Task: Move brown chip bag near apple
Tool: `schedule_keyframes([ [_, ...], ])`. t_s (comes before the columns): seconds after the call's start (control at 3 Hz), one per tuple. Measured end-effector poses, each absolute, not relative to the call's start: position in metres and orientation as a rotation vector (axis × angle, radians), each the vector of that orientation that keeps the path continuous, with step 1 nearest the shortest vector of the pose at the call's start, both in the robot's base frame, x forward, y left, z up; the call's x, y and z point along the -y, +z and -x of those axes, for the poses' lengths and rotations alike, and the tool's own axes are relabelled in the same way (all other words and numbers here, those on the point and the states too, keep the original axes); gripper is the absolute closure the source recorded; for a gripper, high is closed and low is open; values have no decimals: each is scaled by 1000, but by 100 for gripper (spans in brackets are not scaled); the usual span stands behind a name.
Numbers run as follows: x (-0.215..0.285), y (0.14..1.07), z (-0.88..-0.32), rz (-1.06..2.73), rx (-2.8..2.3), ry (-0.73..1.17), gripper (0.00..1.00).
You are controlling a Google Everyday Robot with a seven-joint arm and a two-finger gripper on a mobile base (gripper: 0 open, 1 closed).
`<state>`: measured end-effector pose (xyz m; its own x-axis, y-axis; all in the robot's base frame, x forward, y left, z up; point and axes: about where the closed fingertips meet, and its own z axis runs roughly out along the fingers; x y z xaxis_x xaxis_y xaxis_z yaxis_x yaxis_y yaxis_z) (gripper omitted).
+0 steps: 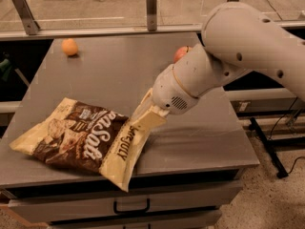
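Gripper (147, 112): looks clamped on the chip bag (81, 140) at its 3 o'clock end, rest trailing toward 8 o'clock; needs dragging toward 1 o'clock for the apple (180, 54).

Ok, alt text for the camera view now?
The robot's hand grips the right edge of the brown chip bag, dragging it at the front of the grey table. The apple sits at the back right, partly hidden behind the arm; a small orange fruit lies back left.
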<state>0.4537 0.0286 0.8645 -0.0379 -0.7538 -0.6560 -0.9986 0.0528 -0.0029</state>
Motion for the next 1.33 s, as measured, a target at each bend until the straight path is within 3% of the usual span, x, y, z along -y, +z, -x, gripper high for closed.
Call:
schedule_keyframes([
  [0.33,6,901,-470,1726,-1795,576,100],
  [1.0,13,910,-472,1711,-1777,540,100],
  [1.33,45,913,-483,1742,-1765,481,100],
])
